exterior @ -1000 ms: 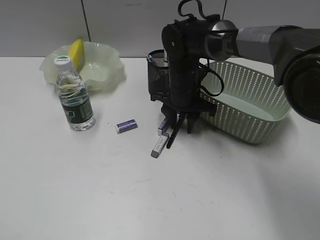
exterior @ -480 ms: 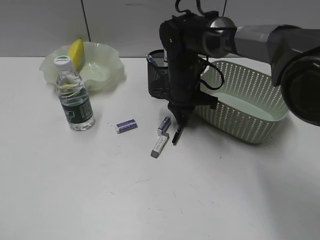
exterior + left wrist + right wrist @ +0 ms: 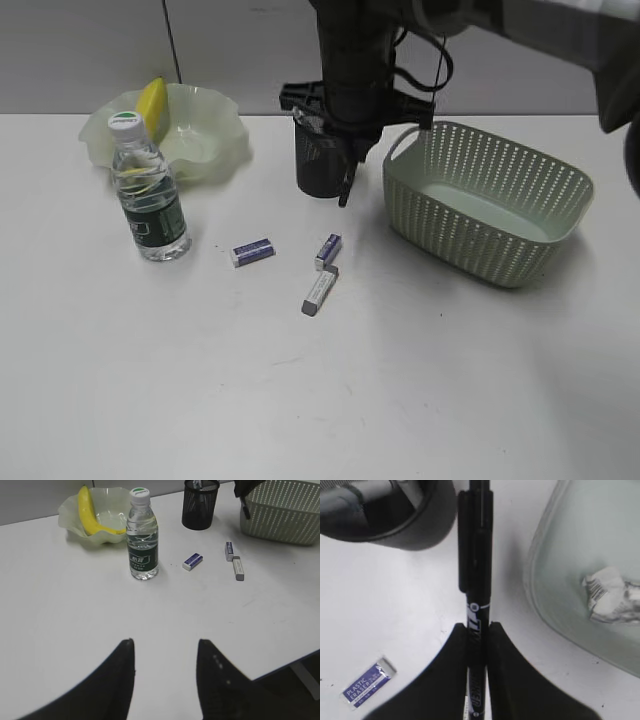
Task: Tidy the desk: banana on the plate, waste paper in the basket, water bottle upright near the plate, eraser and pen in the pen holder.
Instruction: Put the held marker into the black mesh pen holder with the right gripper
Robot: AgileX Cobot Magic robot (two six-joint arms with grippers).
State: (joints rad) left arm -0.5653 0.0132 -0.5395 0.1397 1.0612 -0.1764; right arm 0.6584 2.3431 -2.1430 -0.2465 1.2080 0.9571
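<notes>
My right gripper (image 3: 350, 150) is shut on a black pen (image 3: 345, 186) and holds it in the air, tip down, between the black mesh pen holder (image 3: 316, 165) and the green basket (image 3: 490, 205). In the right wrist view the pen (image 3: 476, 570) runs up from the jaws (image 3: 477, 630) past the pen holder's rim (image 3: 410, 527). The waste paper (image 3: 610, 595) lies in the basket (image 3: 555, 555). The banana (image 3: 152, 100) lies in the plate (image 3: 205, 135). The water bottle (image 3: 148, 195) stands upright beside it. Three erasers (image 3: 253, 251) (image 3: 328, 250) (image 3: 319, 291) lie on the desk (image 3: 300, 400). My left gripper (image 3: 165, 647) is open and empty.
The left wrist view shows the bottle (image 3: 143, 540), banana (image 3: 90, 517), pen holder (image 3: 200, 510), basket (image 3: 280, 510) and erasers (image 3: 192, 560) far ahead. The desk's front edge (image 3: 280, 665) runs at the lower right. A pale wall stands behind the desk.
My right gripper has risen from the desk beside the erasers, carrying the pen up and back toward the pen holder. The erasers have stayed in place.
</notes>
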